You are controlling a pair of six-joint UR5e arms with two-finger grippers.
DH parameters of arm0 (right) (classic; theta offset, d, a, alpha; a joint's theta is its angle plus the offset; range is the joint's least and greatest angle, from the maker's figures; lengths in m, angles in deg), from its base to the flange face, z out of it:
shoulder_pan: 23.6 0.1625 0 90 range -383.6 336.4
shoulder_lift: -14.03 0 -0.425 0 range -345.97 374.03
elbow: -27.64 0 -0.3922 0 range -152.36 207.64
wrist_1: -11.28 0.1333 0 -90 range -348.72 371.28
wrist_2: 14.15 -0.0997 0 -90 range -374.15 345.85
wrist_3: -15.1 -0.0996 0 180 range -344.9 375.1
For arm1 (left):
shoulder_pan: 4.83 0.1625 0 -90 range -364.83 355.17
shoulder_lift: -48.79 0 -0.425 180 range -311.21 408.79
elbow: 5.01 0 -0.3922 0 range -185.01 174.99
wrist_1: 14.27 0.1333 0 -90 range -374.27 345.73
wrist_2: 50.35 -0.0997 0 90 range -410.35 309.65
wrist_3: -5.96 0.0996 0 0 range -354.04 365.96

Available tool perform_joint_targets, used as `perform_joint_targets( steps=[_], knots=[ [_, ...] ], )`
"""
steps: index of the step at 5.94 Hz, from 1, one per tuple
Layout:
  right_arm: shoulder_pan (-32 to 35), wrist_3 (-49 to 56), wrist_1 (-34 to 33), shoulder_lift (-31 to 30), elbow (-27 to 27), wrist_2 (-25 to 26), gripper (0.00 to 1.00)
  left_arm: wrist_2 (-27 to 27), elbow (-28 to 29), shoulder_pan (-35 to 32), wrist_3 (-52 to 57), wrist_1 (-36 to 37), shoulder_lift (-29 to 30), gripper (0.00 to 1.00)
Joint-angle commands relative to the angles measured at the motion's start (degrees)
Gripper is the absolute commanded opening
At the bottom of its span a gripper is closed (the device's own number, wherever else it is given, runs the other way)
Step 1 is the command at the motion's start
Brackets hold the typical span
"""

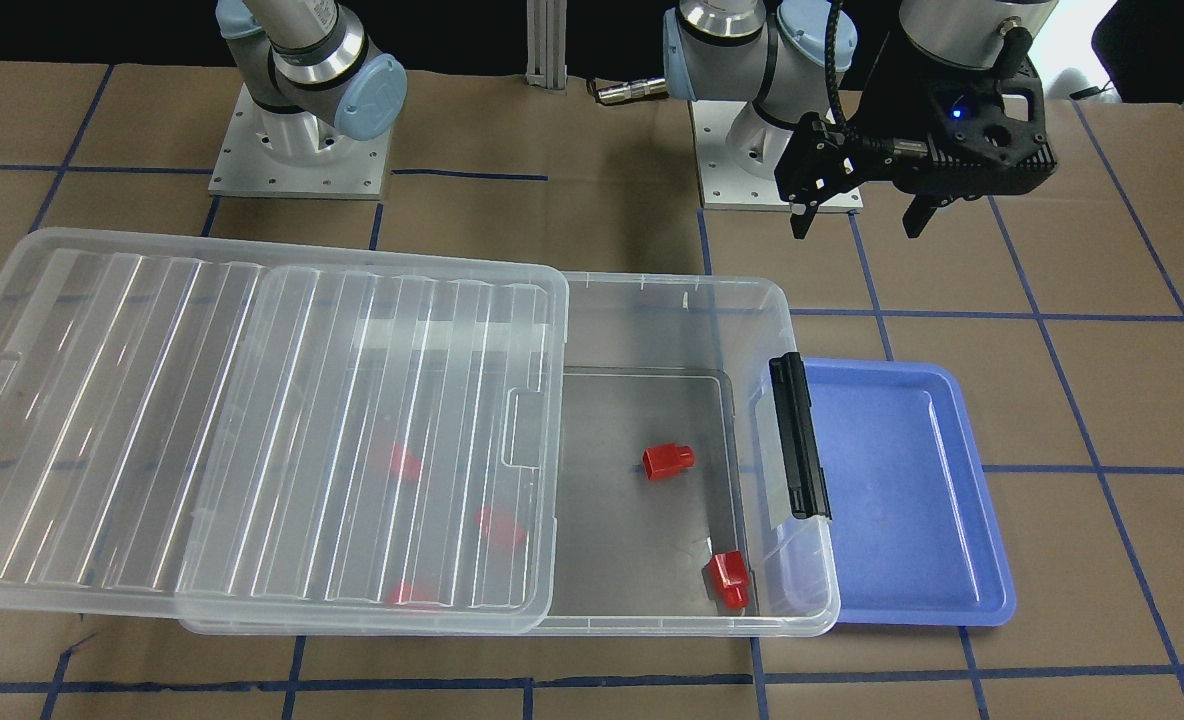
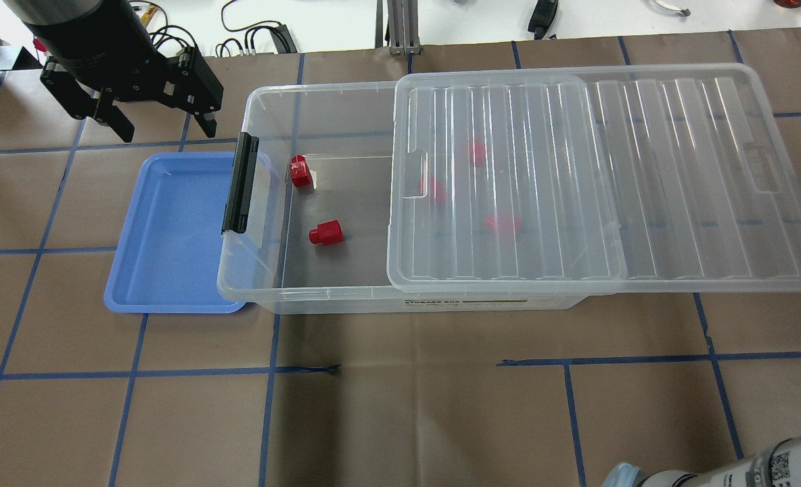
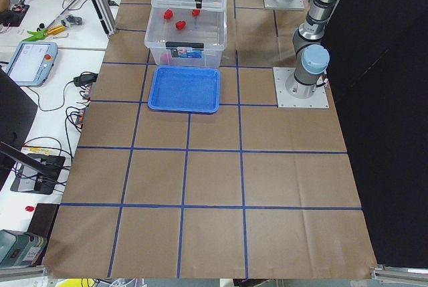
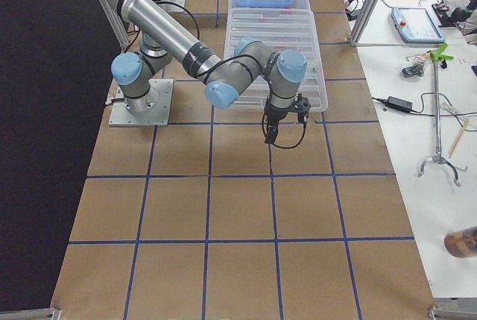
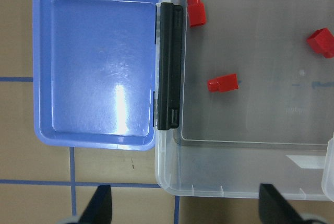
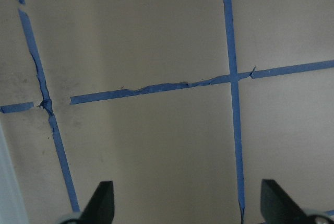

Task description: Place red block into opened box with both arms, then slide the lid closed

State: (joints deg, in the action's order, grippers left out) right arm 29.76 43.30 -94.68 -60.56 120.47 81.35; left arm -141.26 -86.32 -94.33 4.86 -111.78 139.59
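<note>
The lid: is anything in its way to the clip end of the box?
Nothing visible between the lid and that end: two red blocks lie low on the box floor, and the left gripper hangs outside the box.

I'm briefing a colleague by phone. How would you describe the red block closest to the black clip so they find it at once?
Find the big clear box, partly covered by its lid, and go to its open end beside the blue tray. The red block sits in the floor's corner near the black clip; the other uncovered block lies mid-floor.
</note>
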Motion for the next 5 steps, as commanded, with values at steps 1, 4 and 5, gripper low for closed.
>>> perform_joint_targets(
  steps=[1, 4, 5],
  knots=[
    [2.9, -3.9, -0.4, -3.7, 4.7, -0.6, 1.0, 0.3, -3.8, 0.0, 1.4, 0.6, -2.5, 0.98],
    [6.4, -7.8, -0.5, -6.8, 8.4, -0.7, 1.0, 0.3, -4.3, 0.1, 1.9, 1.4, -2.8, 0.98],
    [7.4, -8.9, -0.5, -6.8, 8.4, -1.5, 1.0, 0.3, -4.3, 0.1, 1.9, 1.4, -2.8, 0.98]
  ],
)
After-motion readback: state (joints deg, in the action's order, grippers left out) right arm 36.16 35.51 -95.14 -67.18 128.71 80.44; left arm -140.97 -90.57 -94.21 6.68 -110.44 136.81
